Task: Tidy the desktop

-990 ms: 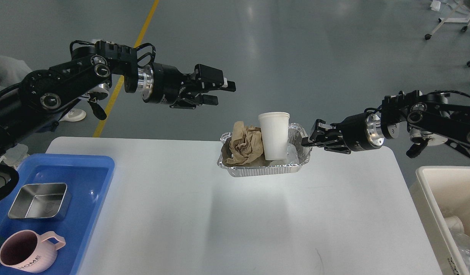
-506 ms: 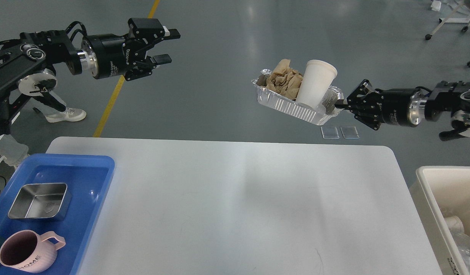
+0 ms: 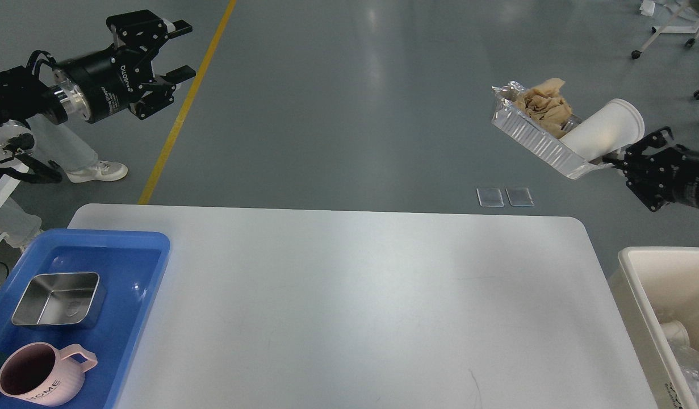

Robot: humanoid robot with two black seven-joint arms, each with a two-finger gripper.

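At the desk's [image 3: 349,295] near-left corner a blue tray [image 3: 156,250] holds a steel box [image 3: 57,299] and a pink mug [image 3: 34,378], likely the keepers. The left end effector [image 3: 170,54] hangs beyond the far-left corner, fingers spread, holding nothing. Past the far-right corner, the right end effector [image 3: 613,163] pinches a tilted foil tray's [image 3: 539,142] rim; crumpled brown paper [image 3: 545,105] and a tipped white paper cup [image 3: 605,133] ride inside, probably bound for the cream bin [image 3: 639,284] off the right edge.
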